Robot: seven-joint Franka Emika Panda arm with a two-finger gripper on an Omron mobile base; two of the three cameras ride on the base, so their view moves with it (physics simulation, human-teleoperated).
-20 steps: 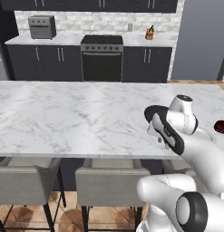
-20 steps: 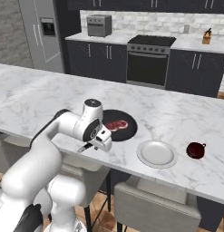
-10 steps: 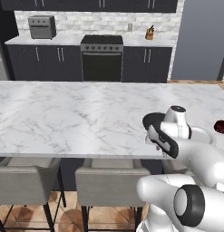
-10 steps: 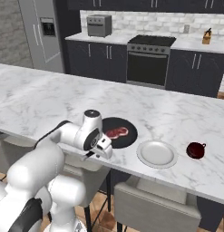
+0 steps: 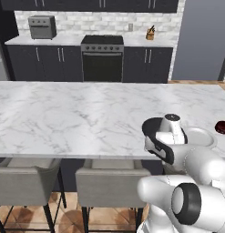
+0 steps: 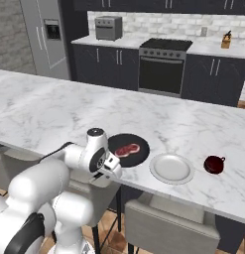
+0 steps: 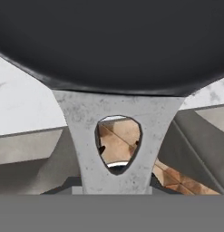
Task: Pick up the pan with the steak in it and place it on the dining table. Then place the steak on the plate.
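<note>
The black pan (image 6: 137,142) is held just above the dining table (image 6: 54,114) close to its front edge, and the red steak (image 6: 127,150) sits inside it. The pale plate (image 6: 171,167) rests just right of the pan. My gripper (image 6: 110,168) is at the table's edge, shut on the pan's handle. In the hand view the pan (image 7: 113,41) spans the top and its grey handle (image 7: 86,118), with a hole in it, runs down towards my hidden fingertips. From the left, my hand covers part of the pan (image 5: 152,126), with the plate (image 5: 202,136) beyond.
A dark red round thing (image 6: 213,163) stands right of the plate. Grey chairs (image 5: 109,182) are tucked under the table's front edge. Behind the table are dark cabinets, a stove (image 5: 102,57) and a fridge (image 6: 47,39).
My hand has dropped lower and come towards the table's front edge, drawing the pan with the steak a little nearer that edge. The plate has stayed put.
</note>
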